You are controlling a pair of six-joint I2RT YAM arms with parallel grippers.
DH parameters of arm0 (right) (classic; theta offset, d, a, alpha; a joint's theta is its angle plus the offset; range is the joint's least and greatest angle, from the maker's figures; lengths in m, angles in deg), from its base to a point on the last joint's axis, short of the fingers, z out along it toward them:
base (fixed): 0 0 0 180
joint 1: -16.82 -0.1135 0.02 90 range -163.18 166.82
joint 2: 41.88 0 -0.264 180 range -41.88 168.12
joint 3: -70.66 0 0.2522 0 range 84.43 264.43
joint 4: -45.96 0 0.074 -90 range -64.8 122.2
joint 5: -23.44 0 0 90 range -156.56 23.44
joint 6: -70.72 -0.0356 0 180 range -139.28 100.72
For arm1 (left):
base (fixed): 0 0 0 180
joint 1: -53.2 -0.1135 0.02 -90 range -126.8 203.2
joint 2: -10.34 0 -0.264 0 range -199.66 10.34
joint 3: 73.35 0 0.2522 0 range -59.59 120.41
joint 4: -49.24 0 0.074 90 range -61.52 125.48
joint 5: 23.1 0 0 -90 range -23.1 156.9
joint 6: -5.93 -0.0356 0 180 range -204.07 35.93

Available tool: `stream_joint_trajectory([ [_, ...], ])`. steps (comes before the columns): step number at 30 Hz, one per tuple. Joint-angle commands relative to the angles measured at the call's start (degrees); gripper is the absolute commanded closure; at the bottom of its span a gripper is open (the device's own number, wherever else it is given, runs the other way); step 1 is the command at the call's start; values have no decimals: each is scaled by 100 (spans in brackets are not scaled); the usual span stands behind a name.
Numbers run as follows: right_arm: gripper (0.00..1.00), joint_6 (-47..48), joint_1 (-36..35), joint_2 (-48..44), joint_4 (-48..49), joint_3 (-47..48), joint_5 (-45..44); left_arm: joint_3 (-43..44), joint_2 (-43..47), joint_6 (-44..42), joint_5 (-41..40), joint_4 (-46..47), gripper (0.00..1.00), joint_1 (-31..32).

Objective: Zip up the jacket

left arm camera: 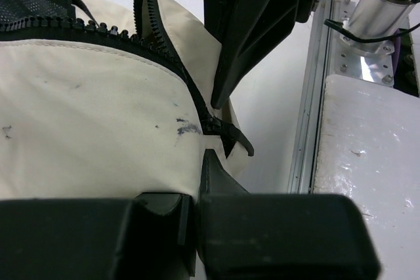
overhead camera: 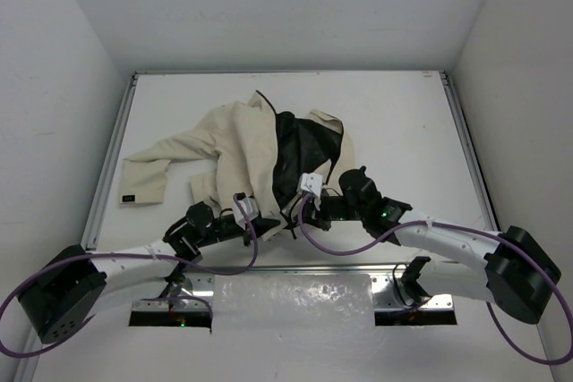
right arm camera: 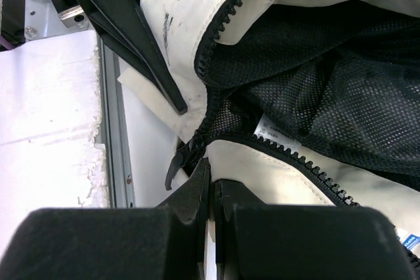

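The cream jacket lies on the table, its front open and the black mesh lining showing. The two rows of zipper teeth meet at the slider at the bottom hem, with the pull tab hanging free. My left gripper is shut on the cream hem just left of the slider. My right gripper is shut on the other side's hem right beside the slider. In each wrist view the other gripper's finger shows close by.
The metal rail at the table's near edge runs just beside the hem. A white foam block sits between the arm bases. The jacket's left sleeve stretches towards the left wall.
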State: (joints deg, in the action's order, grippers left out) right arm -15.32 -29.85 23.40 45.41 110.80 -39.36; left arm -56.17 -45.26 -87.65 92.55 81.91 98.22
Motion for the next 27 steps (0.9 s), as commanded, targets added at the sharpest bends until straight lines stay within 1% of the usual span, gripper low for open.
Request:
stream_joint_trajectory([
  [1, 100, 148, -52, -94, 472, 149, -66, 80, -57, 190, 318, 208, 100, 78],
  [4, 100, 306, -52, -85, 594, 175, -40, 106, -118, 120, 406, 296, 100, 78],
  [8, 100, 280, -52, 29, 648, 368, -136, 211, -189, -12, 502, 226, 100, 78],
  [12, 100, 359, -52, 283, 131, 816, -399, 229, -189, -222, 616, 436, 100, 78],
  [14, 100, 342, -52, 354, 94, 896, -365, 238, -206, -258, 661, 480, 100, 78],
  [22, 100, 237, -43, 433, 129, 1195, -356, 194, -224, -302, 766, 454, 100, 69],
  [27, 100, 43, -43, 381, 348, 1160, -294, 142, -189, -249, 696, 305, 100, 78],
])
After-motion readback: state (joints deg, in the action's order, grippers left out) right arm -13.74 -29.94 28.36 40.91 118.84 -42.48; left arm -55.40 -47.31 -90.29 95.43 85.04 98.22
